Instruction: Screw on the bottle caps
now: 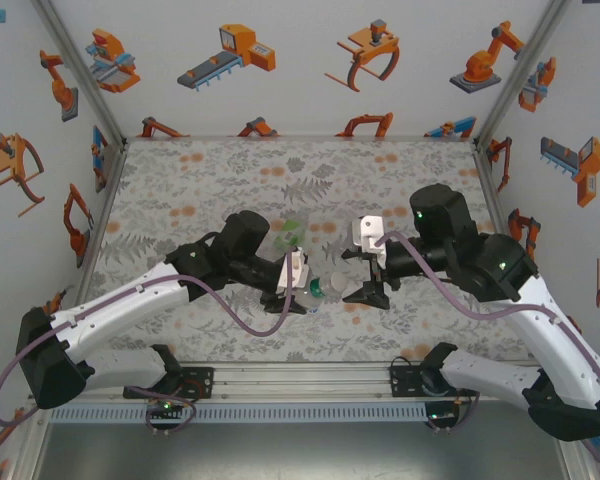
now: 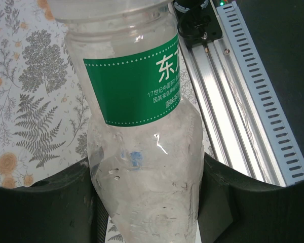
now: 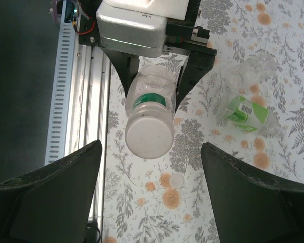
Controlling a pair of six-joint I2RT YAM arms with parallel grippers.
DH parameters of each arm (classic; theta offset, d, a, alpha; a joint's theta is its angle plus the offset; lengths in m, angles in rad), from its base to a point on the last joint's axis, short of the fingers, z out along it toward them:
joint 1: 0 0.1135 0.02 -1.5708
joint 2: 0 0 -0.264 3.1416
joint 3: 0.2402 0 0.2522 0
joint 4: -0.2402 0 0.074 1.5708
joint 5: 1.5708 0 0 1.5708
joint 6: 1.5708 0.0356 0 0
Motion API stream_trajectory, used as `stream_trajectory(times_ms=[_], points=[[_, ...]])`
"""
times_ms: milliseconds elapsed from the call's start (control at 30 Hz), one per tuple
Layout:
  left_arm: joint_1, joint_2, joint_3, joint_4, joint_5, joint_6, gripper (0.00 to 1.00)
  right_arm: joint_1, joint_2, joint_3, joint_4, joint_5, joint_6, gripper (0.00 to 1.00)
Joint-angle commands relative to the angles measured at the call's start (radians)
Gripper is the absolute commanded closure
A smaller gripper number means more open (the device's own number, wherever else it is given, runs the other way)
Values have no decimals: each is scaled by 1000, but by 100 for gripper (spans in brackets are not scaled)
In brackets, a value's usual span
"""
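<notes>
A clear bottle with a green label (image 2: pixel 137 86) hangs on its side above the mat, and my left gripper (image 2: pixel 147 202) is shut on its lower body. A wide white cap (image 3: pixel 148 135) sits on its mouth and faces my right gripper (image 3: pixel 151 152). That gripper is open, its fingers (image 3: pixel 66 187) wide on either side just short of the cap, touching nothing. In the top view the held bottle (image 1: pixel 321 290) lies between the left gripper (image 1: pixel 298 290) and the right gripper (image 1: pixel 368 290). A small loose white cap (image 3: pixel 178 180) lies on the mat below.
Two more bottles lie on the mat behind: one with a green label and barcode (image 3: pixel 245 115), one clear (image 3: pixel 253 68); they show as a greenish patch (image 1: pixel 292 235) from above. The aluminium rail (image 2: pixel 243 111) runs along the near table edge. Patterned walls enclose the mat.
</notes>
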Motion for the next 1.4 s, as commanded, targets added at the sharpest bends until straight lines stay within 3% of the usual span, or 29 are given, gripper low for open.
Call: stream_trajectory(times_ms=[0, 333, 600, 833, 1033, 1233, 1367], points=[[0, -18, 35, -20, 42, 19, 100, 5, 18, 4, 12, -49, -36, 29], [0, -10, 41, -21, 41, 11, 100, 5, 49, -18, 29, -128, -36, 36], [0, -14, 42, -15, 43, 1, 100, 6, 50, -45, 52, -84, -36, 40], [0, -9, 43, -8, 45, -4, 100, 6, 46, -57, 66, -76, -36, 48], [0, -8, 41, 2, 32, -8, 100, 8, 46, -60, 57, -66, -27, 60], [0, -14, 30, 35, -19, -21, 100, 8, 37, -88, 113, 20, 101, 74], [0, -24, 9, 81, -67, -39, 100, 8, 7, -141, 208, 64, 268, 76]])
